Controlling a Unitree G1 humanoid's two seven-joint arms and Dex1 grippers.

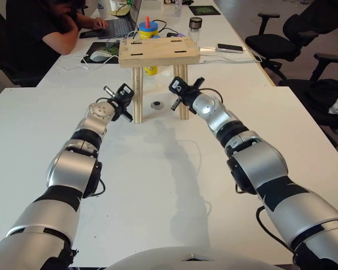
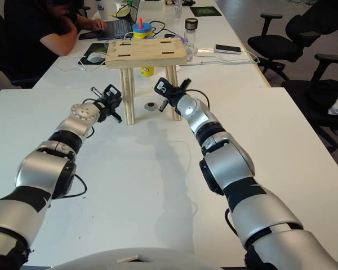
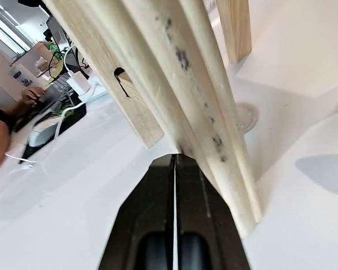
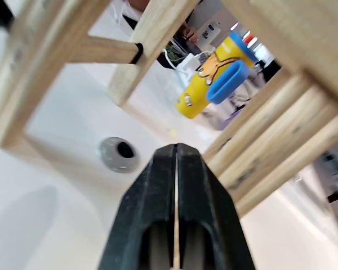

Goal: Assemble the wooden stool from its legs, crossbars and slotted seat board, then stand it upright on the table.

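Observation:
The wooden stool [image 1: 159, 52] stands upright at the far middle of the white table [image 1: 158, 185], slotted seat board on top, legs and crossbars fitted. My left gripper [image 1: 124, 94] is shut and holds nothing; it sits just left of the stool's left legs [image 1: 137, 93]. In the left wrist view its shut fingertips [image 3: 174, 160] are right at a leg [image 3: 205, 107]. My right gripper [image 1: 177, 88] is shut too, close against the right legs [image 1: 182, 90]. In the right wrist view its tips [image 4: 176, 151] point under the stool between the legs.
A small round metal disc [image 1: 156, 104] lies on the table under the stool. Behind the stool on a second table are a yellow container [image 1: 148, 31], a bottle [image 1: 195, 29], a phone [image 1: 230, 48], cables and a laptop with a seated person. Office chairs [image 1: 281, 39] stand at the right.

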